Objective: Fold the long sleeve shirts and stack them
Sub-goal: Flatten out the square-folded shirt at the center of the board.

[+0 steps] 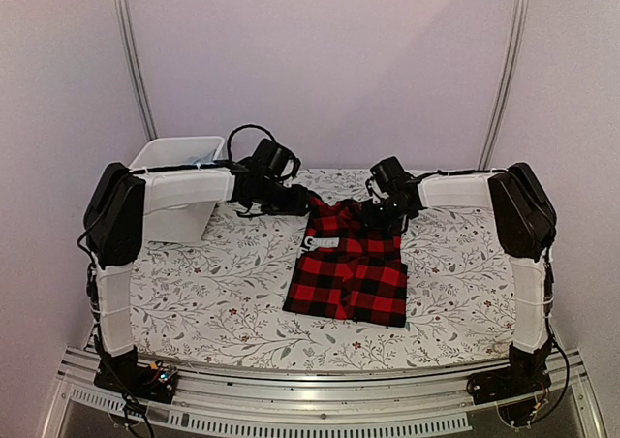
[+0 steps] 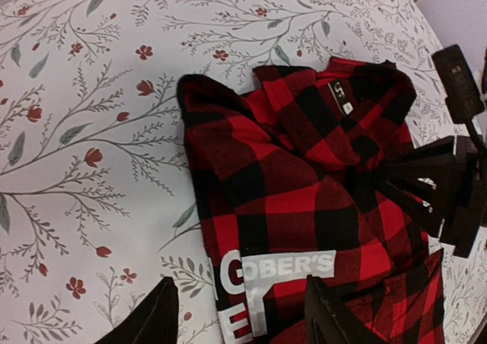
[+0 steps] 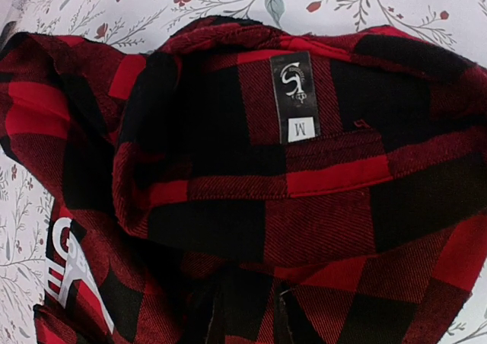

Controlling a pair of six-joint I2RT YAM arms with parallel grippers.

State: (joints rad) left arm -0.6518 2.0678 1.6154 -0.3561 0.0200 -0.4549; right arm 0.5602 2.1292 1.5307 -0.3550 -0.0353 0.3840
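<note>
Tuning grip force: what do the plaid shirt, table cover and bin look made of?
Shirt: soft brushed woven cloth, flannel-like, matte; fuzzy weave and limp folds show.
Table cover: matte floral-printed sheet, cloth or vinyl unclear.
Bin: smooth white plastic, slightly translucent.

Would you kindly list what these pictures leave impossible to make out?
- Right gripper: in the right wrist view its jaws blend into the dark squares of the red-and-black checked cloth shirt, so a grip cannot be confirmed.
- White lettered band: cut off by the bottom edge in the left wrist view, and too small to read in the top view.
- White plastic bin: in the top view its contents are hidden by its wall and the left arm.
</note>
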